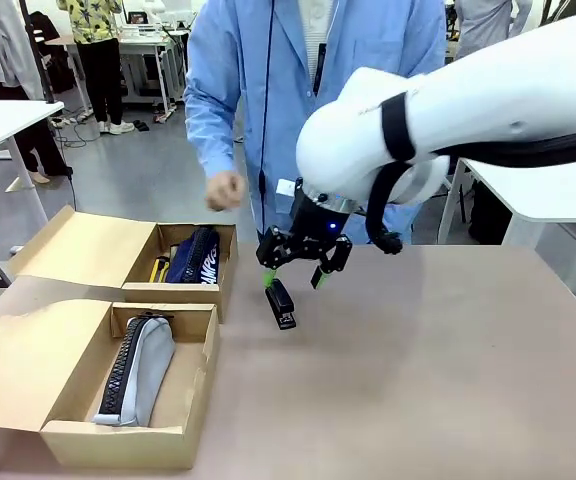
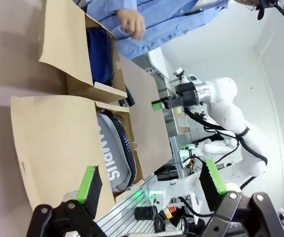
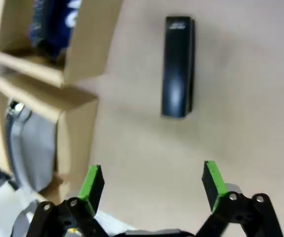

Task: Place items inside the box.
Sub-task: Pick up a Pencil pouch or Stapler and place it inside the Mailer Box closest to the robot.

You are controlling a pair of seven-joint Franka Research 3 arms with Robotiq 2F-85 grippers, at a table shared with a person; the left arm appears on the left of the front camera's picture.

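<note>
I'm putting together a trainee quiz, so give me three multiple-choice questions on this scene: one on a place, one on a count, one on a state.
1. Where is the black stapler? A inside a box; B in a hand; C on the bare table.
2. How many open cardboard boxes? A one; B two; C three.
3. The right pincer is: A open, holding nothing; B shut on the stapler; C shut on a pen.
Answers: 1 C, it lies on the table beside the boxes. 2 B, a near box holds the grey pouch, a far box a navy pouch. 3 A, its green pads stand apart, empty.
</note>
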